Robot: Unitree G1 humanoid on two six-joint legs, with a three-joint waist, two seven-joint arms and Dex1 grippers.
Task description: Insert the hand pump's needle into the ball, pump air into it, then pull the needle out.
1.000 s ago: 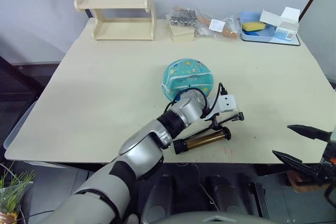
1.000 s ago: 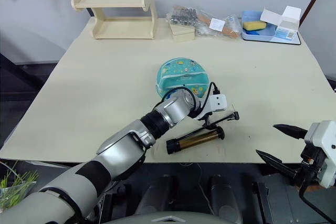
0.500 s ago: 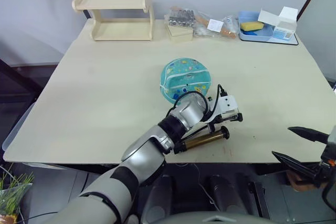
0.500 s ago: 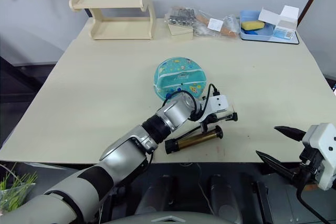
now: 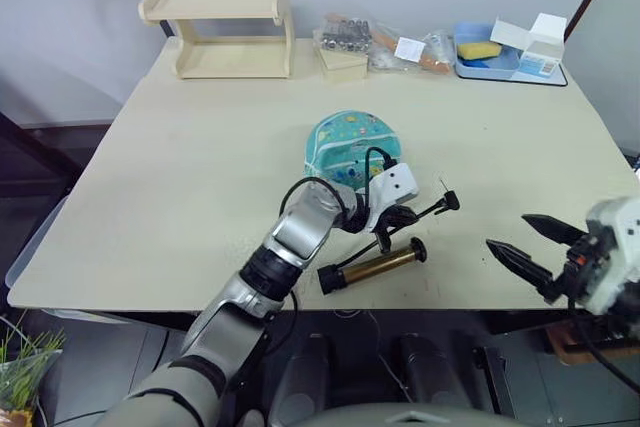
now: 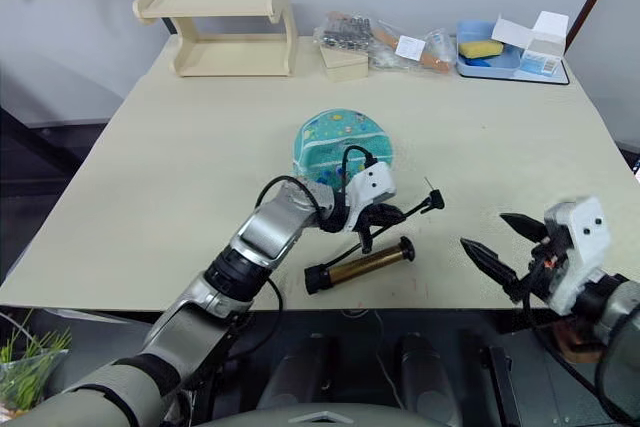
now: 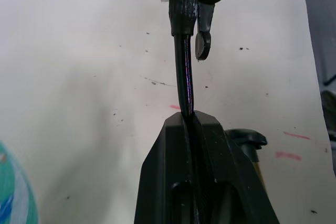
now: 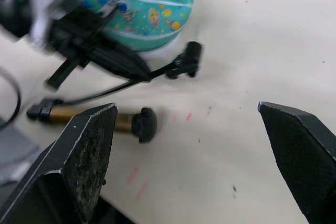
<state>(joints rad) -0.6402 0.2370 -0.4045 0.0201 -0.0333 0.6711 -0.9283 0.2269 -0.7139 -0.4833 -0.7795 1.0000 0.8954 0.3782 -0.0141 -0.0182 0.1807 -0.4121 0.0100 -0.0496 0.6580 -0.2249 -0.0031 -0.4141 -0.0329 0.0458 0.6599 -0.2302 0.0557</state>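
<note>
At the far left of the tabletop (image 5: 180, 177) we see a pale wooden two-tier rack (image 5: 222, 24), its tiers bare. Just to its right sits a small cream box (image 5: 345, 60), touching a heap of clear plastic bags (image 5: 385, 42) that hold small items; one bag bears a white label whose print we cannot read. In the middle lies the ball (image 5: 345, 142), teal with little cartoon prints and pale bands. Our left tool (image 5: 392, 218) sits just in front of the ball, its fingers pressed together on the black hose (image 7: 185, 85), which the left wrist view shows pinched between the pads (image 7: 210, 129). The hose runs on to a black fitting (image 5: 447, 201) raised a little off the surface, with the needle (image 5: 441, 184) a thin pin at its tip, pointing toward the back of the table and apart from the ball. The hand pump (image 5: 373, 264) lies flat near the front edge, its gold barrel between black ends, well short of the ball. At the far right corner a blue tray (image 5: 497, 57) holds a yellow sponge (image 5: 481, 49), and a white carton (image 5: 538, 42) with an open flap rests on its right side; we cannot read its printing. Our right tool (image 5: 528, 244) hovers off the front right edge, its fingers spread wide apart and holding nothing.
</note>
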